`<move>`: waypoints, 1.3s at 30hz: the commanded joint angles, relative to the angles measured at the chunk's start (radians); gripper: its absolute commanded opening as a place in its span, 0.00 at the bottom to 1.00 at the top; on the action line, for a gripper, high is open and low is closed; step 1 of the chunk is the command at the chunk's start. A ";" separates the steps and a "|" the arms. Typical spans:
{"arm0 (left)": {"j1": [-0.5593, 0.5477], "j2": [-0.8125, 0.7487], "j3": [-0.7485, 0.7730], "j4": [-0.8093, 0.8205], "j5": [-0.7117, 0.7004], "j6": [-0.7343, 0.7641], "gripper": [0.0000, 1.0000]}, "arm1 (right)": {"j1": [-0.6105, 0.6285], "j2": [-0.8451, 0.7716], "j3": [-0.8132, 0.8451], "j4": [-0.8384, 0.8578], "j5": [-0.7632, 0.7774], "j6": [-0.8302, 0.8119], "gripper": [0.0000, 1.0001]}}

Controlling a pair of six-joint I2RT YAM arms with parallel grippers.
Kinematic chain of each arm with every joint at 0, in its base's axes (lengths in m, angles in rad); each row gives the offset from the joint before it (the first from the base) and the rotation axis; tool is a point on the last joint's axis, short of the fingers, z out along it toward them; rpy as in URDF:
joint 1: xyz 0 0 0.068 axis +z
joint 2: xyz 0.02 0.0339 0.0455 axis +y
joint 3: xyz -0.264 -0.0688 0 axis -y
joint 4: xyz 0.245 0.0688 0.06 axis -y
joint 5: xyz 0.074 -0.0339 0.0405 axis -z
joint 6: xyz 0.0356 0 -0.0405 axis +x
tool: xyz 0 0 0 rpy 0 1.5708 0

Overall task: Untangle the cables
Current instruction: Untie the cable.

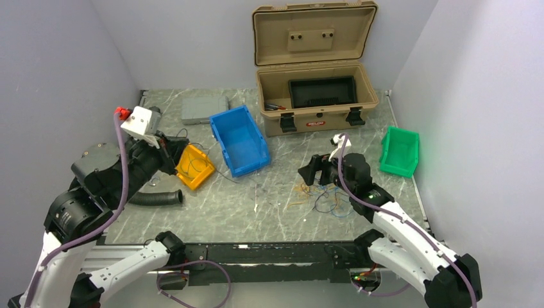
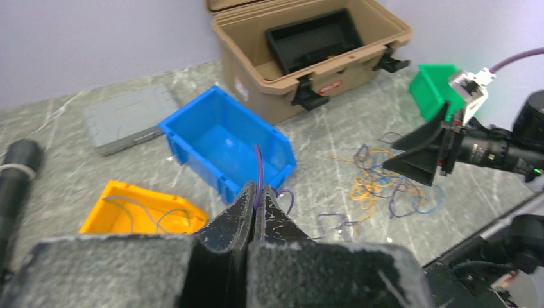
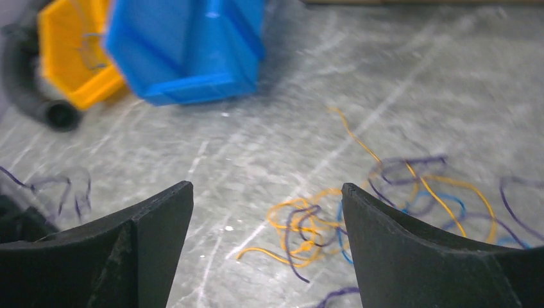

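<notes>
Left wrist view: the left gripper [image 2: 255,192] pinches a purple cable [image 2: 258,168]; the right gripper [image 3: 266,188] hangs spread above loose cables [image 3: 306,226].

Robotics lab cell: bare walls [image 1: 64,64], marbled table [image 1: 269,208], blue bin [image 1: 238,140], tan toolcase [image 1: 315,102].

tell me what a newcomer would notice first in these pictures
The open tan hard case at the back of the table stands out, with a bright blue bin just front-left of it. A loose tangle of thin orange, blue and purple wires lies by the open right gripper, while the left gripper is shut on a single purple wire.
</notes>
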 commanded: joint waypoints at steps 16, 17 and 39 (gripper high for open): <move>-0.005 0.187 -0.337 0.524 0.635 -0.193 0.00 | 0.068 0.024 0.033 0.373 -0.560 -0.061 0.87; -0.006 0.194 -0.357 0.522 0.616 -0.191 0.00 | 0.070 0.016 0.025 0.368 -0.556 -0.058 0.87; 0.000 0.336 -0.623 0.380 0.130 -0.298 0.00 | 0.301 0.279 0.147 0.219 -0.254 -0.051 0.91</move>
